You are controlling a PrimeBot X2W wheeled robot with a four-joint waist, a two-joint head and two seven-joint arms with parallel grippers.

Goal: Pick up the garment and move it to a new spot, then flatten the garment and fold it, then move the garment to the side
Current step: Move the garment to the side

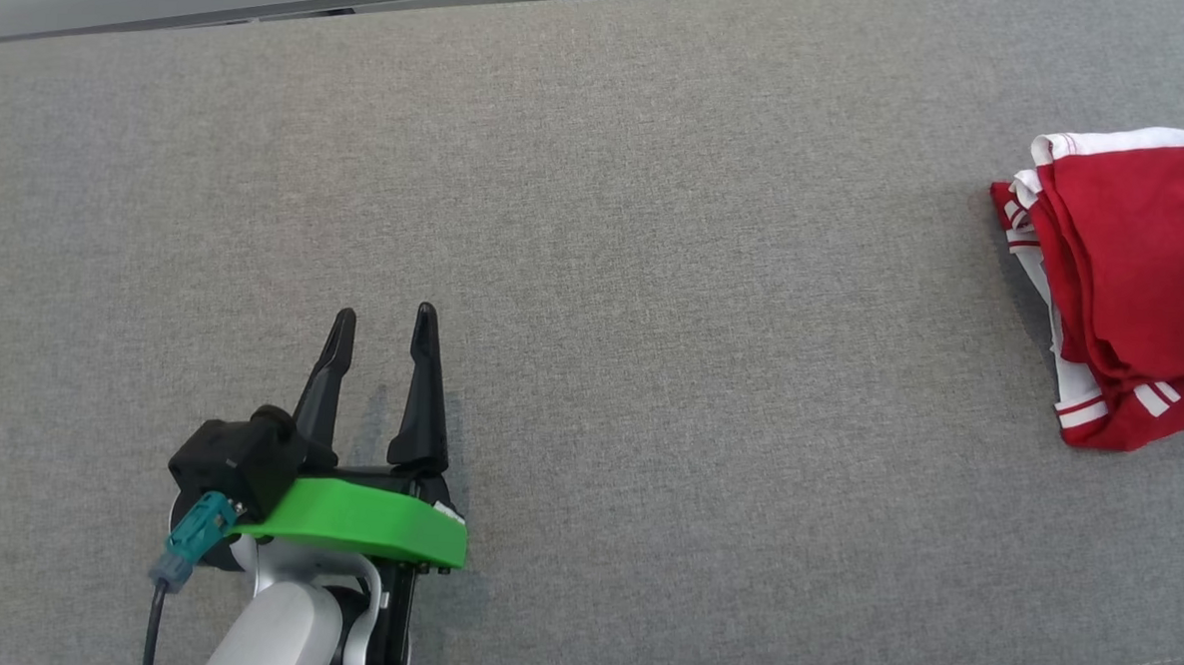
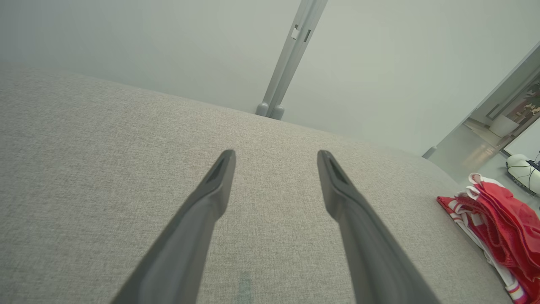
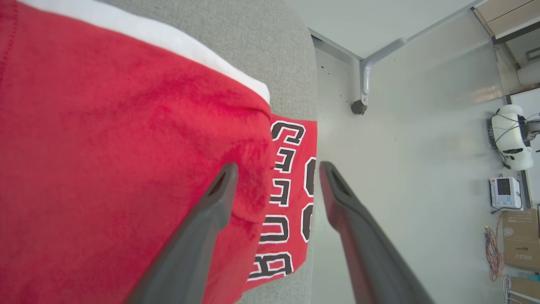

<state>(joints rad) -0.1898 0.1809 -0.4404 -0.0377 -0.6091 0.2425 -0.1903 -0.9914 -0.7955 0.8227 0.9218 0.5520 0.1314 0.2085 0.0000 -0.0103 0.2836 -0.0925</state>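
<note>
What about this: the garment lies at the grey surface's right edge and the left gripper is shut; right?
No. The garment lies at the grey surface's right edge, and the left gripper is open, as the left wrist view shows.

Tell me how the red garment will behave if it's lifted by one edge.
Likely floppy: the garment lies in soft, loosely folded layers, so they'd probably hang and unfold. It is probably light, since it looks like thin cloth. Pushed across the woven cushion, it should drag and bunch rather than slide.
</note>
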